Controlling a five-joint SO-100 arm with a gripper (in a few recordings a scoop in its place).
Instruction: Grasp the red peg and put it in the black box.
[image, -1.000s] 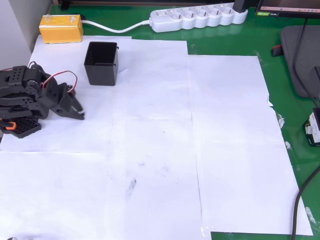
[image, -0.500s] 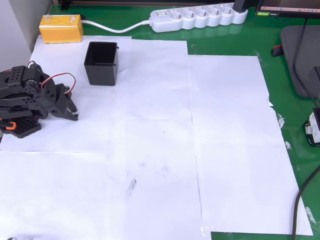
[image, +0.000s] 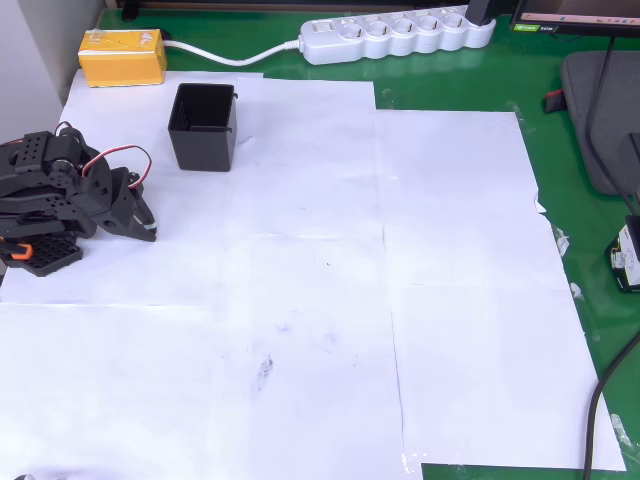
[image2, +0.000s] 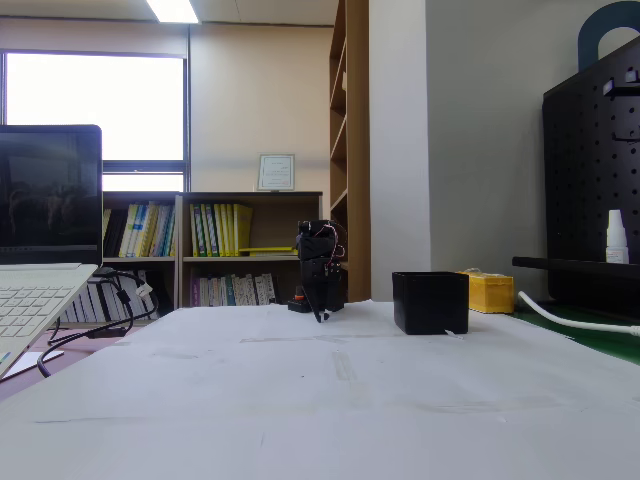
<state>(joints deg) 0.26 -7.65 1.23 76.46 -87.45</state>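
White paper over green table (image: 460, 95), no red peg visible on it, black box (image: 204, 127) near far-left corner, gripper (image: 148, 228) folded at left edge, seemingly closed and empty; task probably done, peg perhaps inside.

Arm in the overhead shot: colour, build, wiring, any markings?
The arm is black plastic with blocky segments dotted with round screw holes. Thin red, white and dark wires loop over its upper side. An orange part shows at its base. The gripper has dark fingers with a pale edge at the tips. No lettering is legible. In the fixed view it reads as a small dark upright shape.
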